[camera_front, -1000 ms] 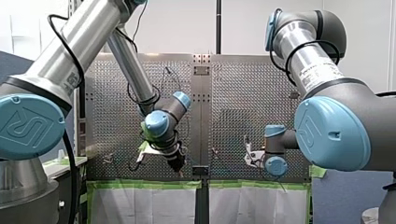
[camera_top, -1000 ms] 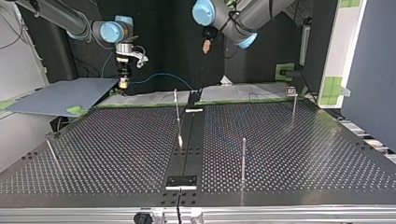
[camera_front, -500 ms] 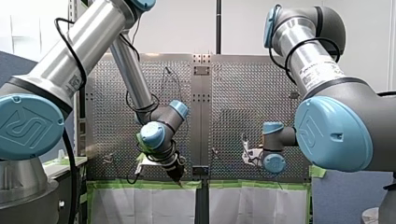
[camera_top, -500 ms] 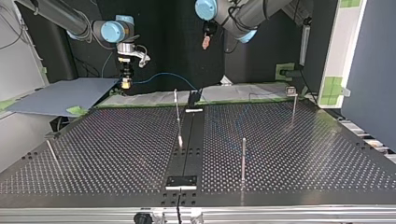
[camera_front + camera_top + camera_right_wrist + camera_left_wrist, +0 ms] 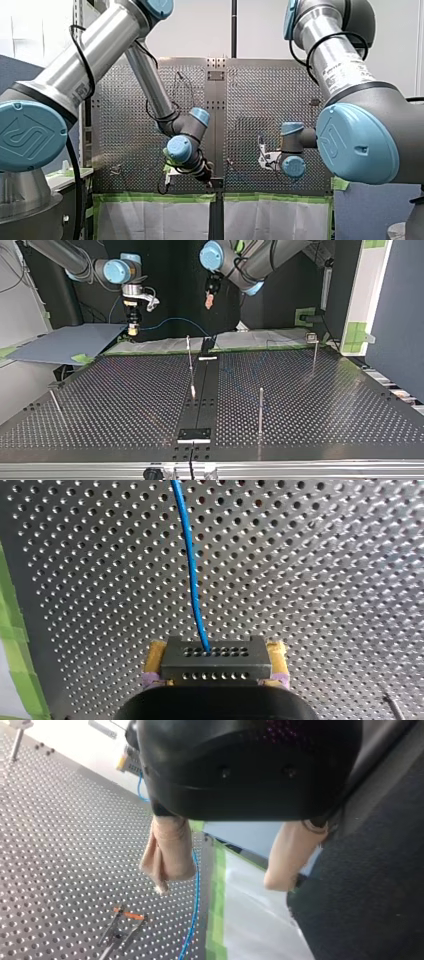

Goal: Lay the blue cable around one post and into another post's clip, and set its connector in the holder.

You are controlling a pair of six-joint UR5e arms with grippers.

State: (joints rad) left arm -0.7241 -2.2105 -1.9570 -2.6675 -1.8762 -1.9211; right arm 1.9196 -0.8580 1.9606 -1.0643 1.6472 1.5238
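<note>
My right gripper (image 5: 215,677) has yellow pads and is shut on a black connector (image 5: 215,658), held above the perforated table. The blue cable (image 5: 191,575) leaves the connector and runs straight ahead over the plate. At the top view's back left the same gripper (image 5: 132,330) hangs, with the blue cable (image 5: 172,320) arching from it to the table's back edge. My left gripper (image 5: 227,870) stands open with nothing between its beige pads (image 5: 167,852); the blue cable (image 5: 195,895) lies on the table beneath it. In the top view it (image 5: 209,301) hovers behind the table's middle.
Thin metal posts stand on the perforated table (image 5: 310,405): one near the centre (image 5: 189,357), one in front (image 5: 260,410), one at the back right (image 5: 314,354). A small plate (image 5: 195,434) sits on the dark centre strip. An orange-tipped clip (image 5: 125,917) lies under my left gripper.
My left arm has swung its gripper toward the middle of the table's back edge, leftward in the top view. My right gripper has stayed nearly still, holding the connector.
</note>
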